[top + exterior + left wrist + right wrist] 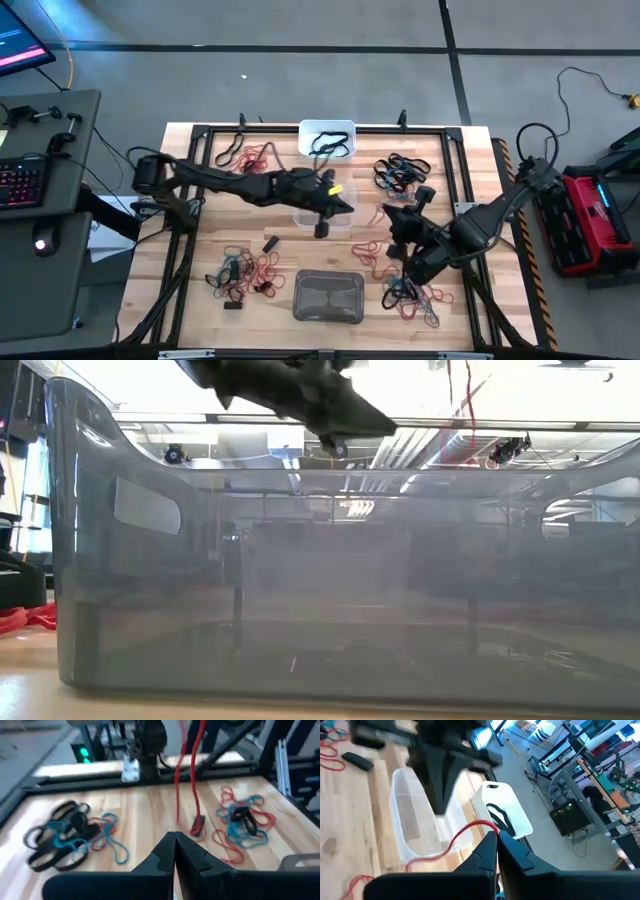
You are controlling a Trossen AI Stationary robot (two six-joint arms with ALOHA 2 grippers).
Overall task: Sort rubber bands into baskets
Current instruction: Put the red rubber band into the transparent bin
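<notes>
I have a red rubber band pinched in my right gripper, jaws clenched on it, and it dangles in the air beside the clear basket at mid-table. My left gripper hangs over that same basket, clamped shut and, as far as I can tell, empty. The white basket beyond already holds black bands; the grey basket sits nearest. Other piles remain on the table. Next I must carry the red band over the clear basket's rim, then release.

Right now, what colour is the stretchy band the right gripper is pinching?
Red. The rubber band hangs from the right gripper; the right wrist view shows it best.
</notes>
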